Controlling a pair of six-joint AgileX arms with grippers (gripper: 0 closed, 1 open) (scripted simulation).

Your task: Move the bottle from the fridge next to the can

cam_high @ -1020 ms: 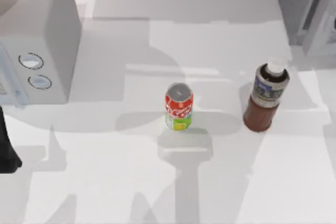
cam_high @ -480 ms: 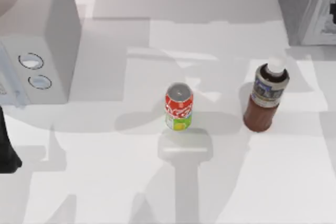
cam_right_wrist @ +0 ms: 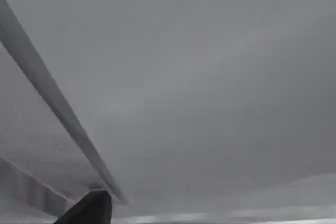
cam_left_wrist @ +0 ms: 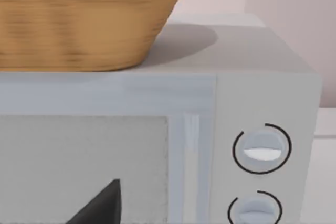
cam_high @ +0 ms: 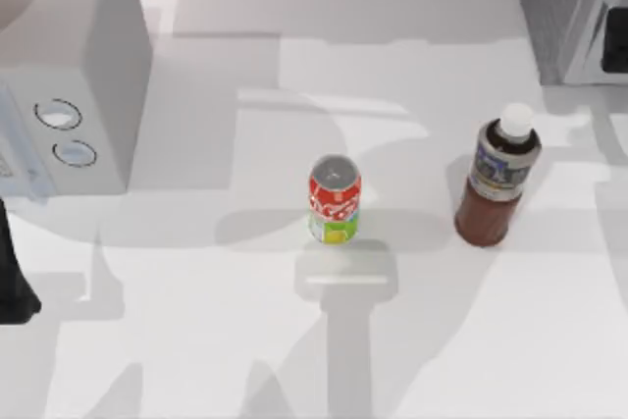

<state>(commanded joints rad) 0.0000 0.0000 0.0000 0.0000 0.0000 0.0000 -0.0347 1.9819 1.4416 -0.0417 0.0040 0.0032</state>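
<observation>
On the near part of the worktop (cam_high: 196, 340) nothing of the task is standing, and at its near left edge the left arm is parking — its pincer is facing the light grey box with two dials (cam_left_wrist: 262, 150), the one carrying a wicker basket (cam_left_wrist: 79, 19) on top, and whether that pincer is open or closed I cannot tell. Farther in, at mid-depth, the can (cam_high: 335, 199) is standing upright near the centre, and the bottle (cam_high: 497, 183) is standing upright to its right, out on the open worktop with its long axis vertical and its white cap up — near the can but apart from it, with bare worktop between them. Farthest back, at the far right corner, the fridge (cam_high: 564, 7) is sitting, and the right arm's wrist camera is looking at a grey panel close up, so I judge the right pincer to be by the fridge; its state I cannot tell. The bottle is lying toward the near left from there, and the right arm is plainly the nearer one to it, so any closing of the gap would fall to that arm.
</observation>
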